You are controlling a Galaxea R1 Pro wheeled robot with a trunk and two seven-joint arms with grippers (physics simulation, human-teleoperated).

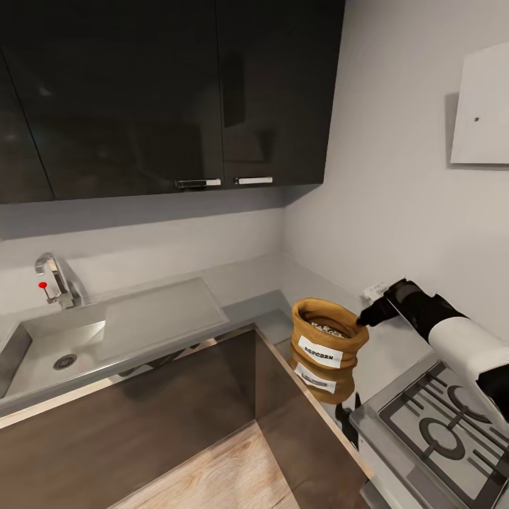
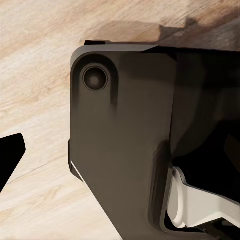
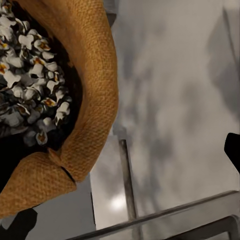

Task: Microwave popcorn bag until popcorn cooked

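The popcorn bag [image 1: 326, 341] stands upright on the grey countertop [image 1: 403, 353] in the corner, its white label facing me. In the right wrist view its rolled rim [image 3: 82, 150] is close up, with pale popcorn [image 3: 30, 90] inside. My right gripper [image 1: 362, 319] is at the bag's right rim. It is open, with one dark finger [image 3: 15, 226] on the bag's side and the other [image 3: 233, 150] out over the counter. The left wrist view looks down past my dark base [image 2: 125, 150] to the wood floor, with one left finger [image 2: 10, 159] at the picture's edge. The microwave is out of view.
A gas hob [image 1: 438, 431] lies right of the bag, under my right arm. A sink [image 1: 42, 353] with a tap [image 1: 56, 279] sits at the left. Dark upper cabinets [image 1: 177, 92] hang above the counter. A white panel [image 1: 481, 106] is on the right wall.
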